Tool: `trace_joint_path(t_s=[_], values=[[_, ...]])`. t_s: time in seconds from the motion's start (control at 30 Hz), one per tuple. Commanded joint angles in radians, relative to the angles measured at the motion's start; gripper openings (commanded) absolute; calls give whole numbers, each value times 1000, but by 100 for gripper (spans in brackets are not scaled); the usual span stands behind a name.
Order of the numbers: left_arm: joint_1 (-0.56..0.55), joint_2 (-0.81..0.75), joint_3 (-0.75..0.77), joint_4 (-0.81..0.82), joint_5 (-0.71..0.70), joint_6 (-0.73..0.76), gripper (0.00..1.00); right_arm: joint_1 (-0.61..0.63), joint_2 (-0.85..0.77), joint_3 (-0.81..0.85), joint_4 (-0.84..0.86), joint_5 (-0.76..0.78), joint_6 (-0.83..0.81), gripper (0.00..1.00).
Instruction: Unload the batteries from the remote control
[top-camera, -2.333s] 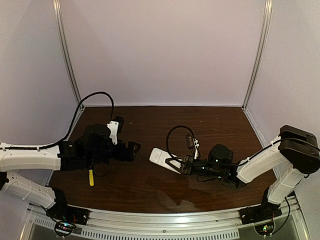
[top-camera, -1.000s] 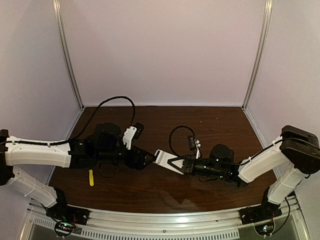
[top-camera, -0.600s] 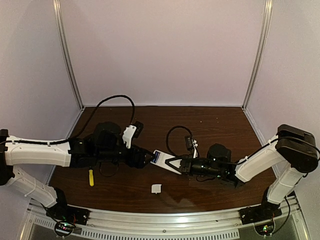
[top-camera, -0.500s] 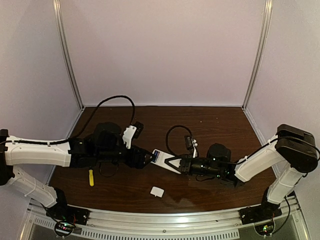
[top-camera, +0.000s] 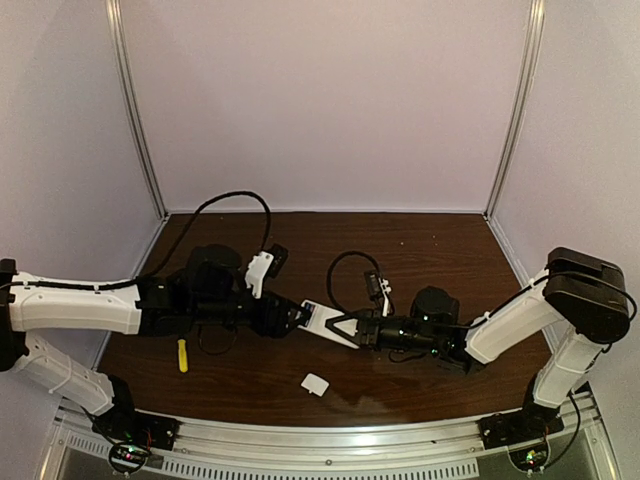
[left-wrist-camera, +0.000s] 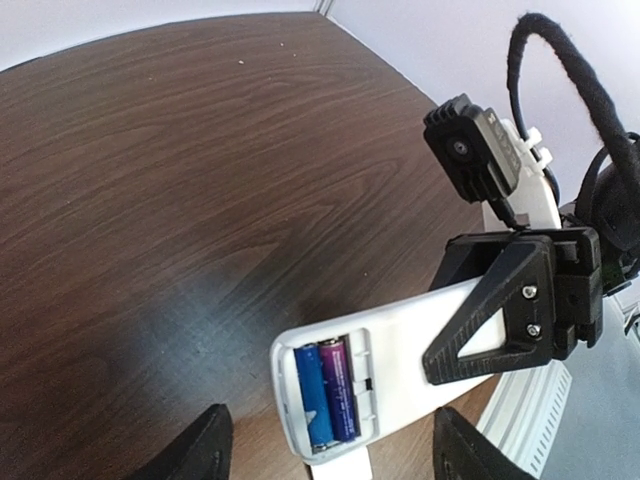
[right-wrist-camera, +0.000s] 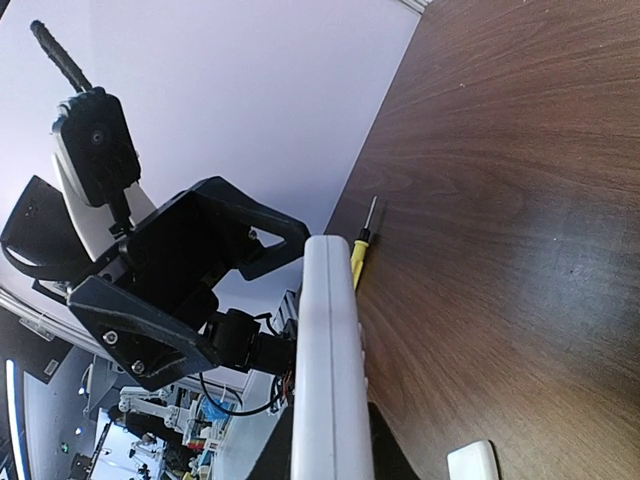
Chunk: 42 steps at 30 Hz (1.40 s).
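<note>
The white remote control (top-camera: 325, 322) is held above the table, my right gripper (top-camera: 352, 329) shut on its right part. Its left end has an uncovered bay (left-wrist-camera: 330, 390) holding two batteries (left-wrist-camera: 327, 393), one blue and one purple, side by side. My left gripper (top-camera: 291, 317) is open. Its fingertips (left-wrist-camera: 200, 452) stand on either side of that battery end without touching it. In the right wrist view the remote control (right-wrist-camera: 327, 360) is edge-on between my right gripper's (right-wrist-camera: 330, 452) dark fingers, with the left gripper (right-wrist-camera: 190, 275) beyond it.
A small white cover piece (top-camera: 316, 384) lies on the dark wood table (top-camera: 420, 250) below the remote, near the front edge. It also shows as the white cover piece (right-wrist-camera: 472, 462). A yellow-handled screwdriver (top-camera: 182, 354) lies at the front left, under the left arm.
The white cover piece has dropped from the remote to the table, leaving the batteries showing. The remote has shifted slightly left, between the left fingers, which have narrowed a little.
</note>
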Motion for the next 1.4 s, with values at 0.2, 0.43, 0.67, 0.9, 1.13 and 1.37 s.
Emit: trace_joint_path(t_s=[0.2, 0.43, 0.67, 0.9, 1.13, 1.37], values=[[-3, -17, 0, -33, -22, 45, 68, -3, 24, 40, 76, -51, 0, 0], [0, 28, 5, 45, 123, 81, 75, -4, 69, 57, 154, -117, 27, 0], [32, 49, 5, 23, 141, 76, 76, -4, 118, 54, 292, -165, 78, 0], [42, 44, -18, 105, 251, 49, 62, -4, 160, 56, 434, -218, 129, 0], [41, 11, -32, 139, 353, 5, 56, -4, 161, 39, 543, -238, 137, 0], [42, -4, -42, 107, 329, -17, 70, -4, 149, 24, 604, -247, 143, 0]])
